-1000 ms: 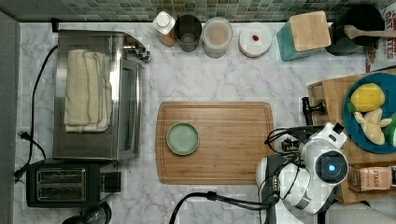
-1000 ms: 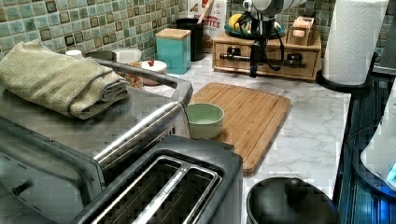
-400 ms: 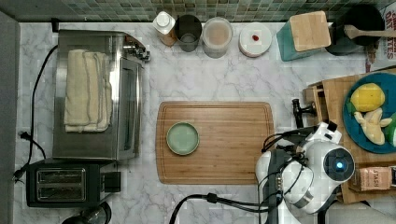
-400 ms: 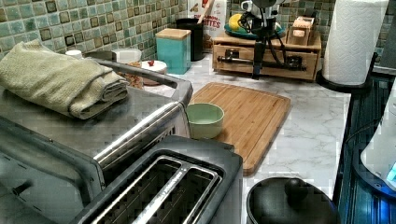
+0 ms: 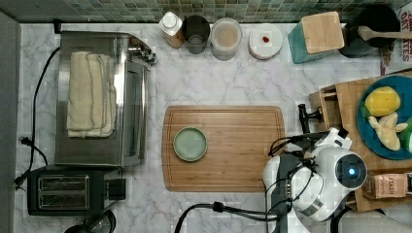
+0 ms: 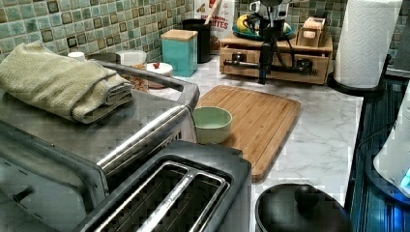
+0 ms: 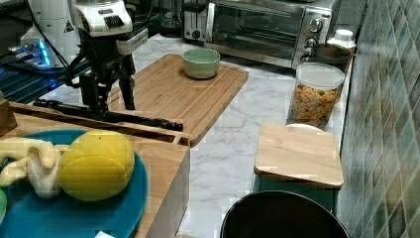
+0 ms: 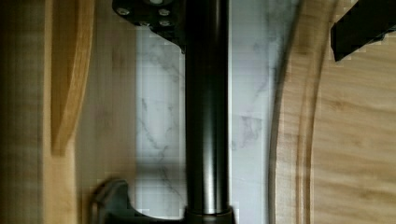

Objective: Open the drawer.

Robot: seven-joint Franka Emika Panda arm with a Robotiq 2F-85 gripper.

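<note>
I see a green bowl (image 5: 190, 143) sitting on the cutting board (image 5: 233, 160), a folded towel (image 5: 91, 94) on top of the toaster oven (image 5: 127, 97), a black toaster (image 5: 68, 189) beside it, and a teal plate (image 5: 371, 131) holding yellow fruit (image 5: 382, 101).

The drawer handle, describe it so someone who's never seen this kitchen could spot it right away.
Find the wooden organizer under the blue plate of fruit, beside the cutting board. Along its front drawer runs a long black metal bar on two brackets, the only dark rod against light wood.
</note>
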